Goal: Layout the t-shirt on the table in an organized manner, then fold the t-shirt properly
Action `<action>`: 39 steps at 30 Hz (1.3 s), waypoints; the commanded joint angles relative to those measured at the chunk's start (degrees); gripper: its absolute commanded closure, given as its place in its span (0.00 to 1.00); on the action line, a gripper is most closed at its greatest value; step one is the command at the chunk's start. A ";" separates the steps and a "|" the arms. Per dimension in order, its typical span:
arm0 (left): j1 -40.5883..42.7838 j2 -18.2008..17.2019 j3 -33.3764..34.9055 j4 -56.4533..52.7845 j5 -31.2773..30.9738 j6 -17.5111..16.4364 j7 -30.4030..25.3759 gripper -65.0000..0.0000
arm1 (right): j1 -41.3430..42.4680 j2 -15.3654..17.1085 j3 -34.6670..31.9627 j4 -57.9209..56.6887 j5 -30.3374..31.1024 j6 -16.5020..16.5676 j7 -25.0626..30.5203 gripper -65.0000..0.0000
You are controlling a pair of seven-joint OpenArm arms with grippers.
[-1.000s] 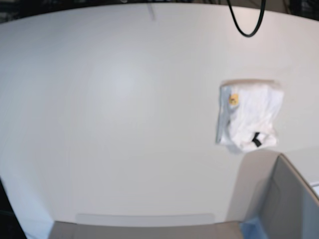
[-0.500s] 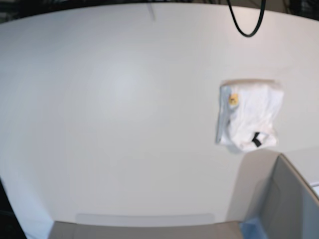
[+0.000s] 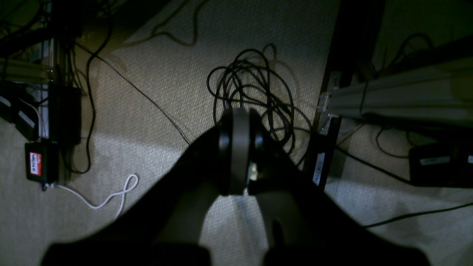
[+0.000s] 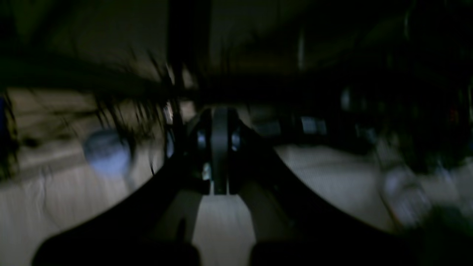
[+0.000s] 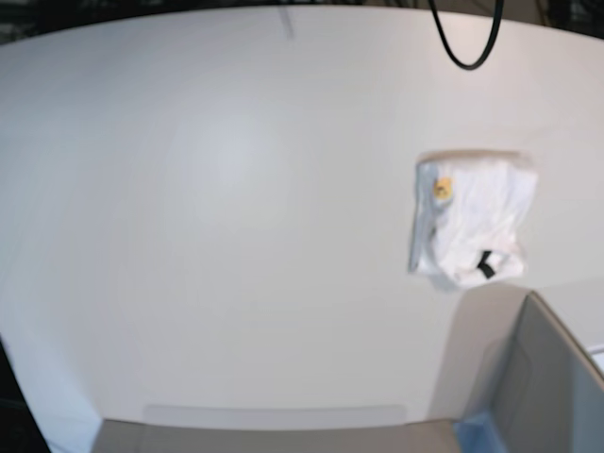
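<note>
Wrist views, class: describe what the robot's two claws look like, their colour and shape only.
Both are black. The left claw shows two curved arms sweeping up to a narrow, rounded tip with a small pale spot beside it. The right claw has the same forked outline, with small bluish glints near its tip; that view is blurred.

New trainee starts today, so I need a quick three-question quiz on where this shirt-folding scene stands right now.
1. True or false: the white cloth t-shirt lies spread flat on the large white table.
2. Which end effector grips the shirt? A left B right C neither
3. What grey thing stands at the near right?

Key: 1 false, it is folded. 2 C; the left end effector and the right end effector are shut, pointing at the floor. 3 a grey box corner.
</note>
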 commanded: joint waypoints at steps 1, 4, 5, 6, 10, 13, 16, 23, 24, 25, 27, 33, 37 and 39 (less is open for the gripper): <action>0.77 -0.30 0.14 -0.13 -0.18 0.28 -1.01 1.00 | 0.55 2.42 0.21 0.55 1.04 0.78 -0.74 1.00; 0.77 -0.30 0.14 -0.13 -0.18 0.28 -1.01 1.00 | 1.61 3.91 0.21 -1.30 1.04 0.78 -5.14 1.00; 0.77 -0.39 0.14 -0.13 -0.18 0.28 -1.01 1.00 | 1.61 4.09 0.21 -2.09 1.04 0.78 -5.14 1.00; 0.77 -0.39 0.14 -0.13 -0.18 0.28 -1.01 1.00 | 1.78 4.00 0.21 -2.35 1.04 0.78 -5.14 1.00; 0.77 -0.39 0.14 -0.13 -0.18 0.28 -0.92 1.00 | 3.71 3.65 0.21 -2.17 1.04 0.78 -6.46 1.00; 0.68 -0.39 0.14 -0.13 -0.10 0.28 1.28 1.00 | 5.03 3.65 0.21 -4.37 1.04 0.78 -14.37 1.00; -1.34 -1.35 0.14 -0.13 -0.10 0.19 8.13 1.00 | 4.86 4.09 0.21 -10.88 1.04 0.78 -19.73 1.00; -3.19 -1.71 0.23 -0.13 -0.10 0.19 16.93 1.00 | 5.30 4.09 0.21 -17.65 1.04 -2.34 -26.32 1.00; -3.98 -1.71 0.23 -0.13 -0.10 0.19 18.77 1.00 | 5.39 4.18 0.21 -18.70 1.04 -3.13 -27.38 1.00; -5.12 -1.79 0.31 -0.13 -0.01 0.19 20.88 1.00 | 5.65 4.53 0.21 -19.84 1.04 -3.93 -28.70 1.00; -6.88 -2.41 0.31 -0.13 1.14 0.19 25.45 1.00 | 6.62 5.06 0.21 -21.78 1.04 -6.04 -30.89 1.00; -9.52 -2.14 0.05 -0.13 7.11 0.19 32.57 1.00 | 8.73 5.32 0.21 -25.73 1.04 -13.07 -32.48 1.00; -9.61 -2.06 -0.30 -0.04 7.11 0.28 32.31 1.00 | 11.10 5.32 0.21 -25.82 1.04 -15.35 -32.21 1.00; -9.61 -2.06 -0.39 -0.04 7.03 0.55 29.32 1.00 | 12.15 5.23 0.21 -25.91 1.04 -15.79 -31.86 1.00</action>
